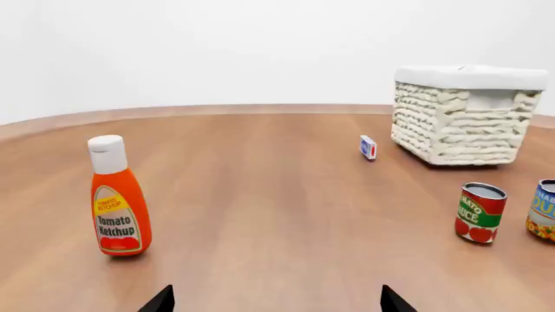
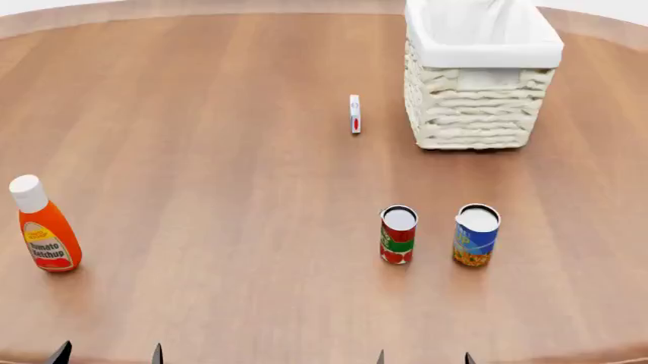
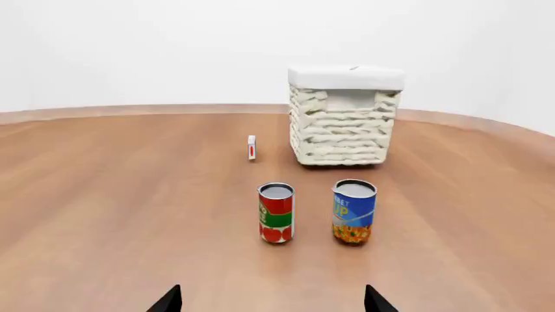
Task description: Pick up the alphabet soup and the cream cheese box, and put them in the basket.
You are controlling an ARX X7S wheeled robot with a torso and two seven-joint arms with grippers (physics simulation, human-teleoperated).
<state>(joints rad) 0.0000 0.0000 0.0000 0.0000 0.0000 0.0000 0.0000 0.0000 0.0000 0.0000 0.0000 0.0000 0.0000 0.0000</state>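
Note:
The alphabet soup (image 2: 476, 235), a blue-labelled can with a pale top, stands upright right of centre; it also shows in the right wrist view (image 3: 354, 212) and at the left wrist view's edge (image 1: 544, 210). The cream cheese box (image 2: 354, 114) stands on edge just left of the basket (image 2: 476, 114), also seen in the wrist views (image 3: 251, 147) (image 1: 368, 147). The cream-white wicker basket (image 3: 342, 127) (image 1: 459, 120) stands at the far right. My left gripper (image 2: 108, 355) (image 1: 273, 302) and right gripper (image 2: 423, 358) (image 3: 270, 300) are open and empty at the near edge.
A red-and-green can (image 2: 398, 234) stands just left of the alphabet soup, also in the wrist views (image 3: 277, 212) (image 1: 479, 212). A ketchup bottle (image 2: 42, 224) (image 1: 118, 197) stands upright at the near left. The wooden table (image 2: 223, 152) has a curved far edge.

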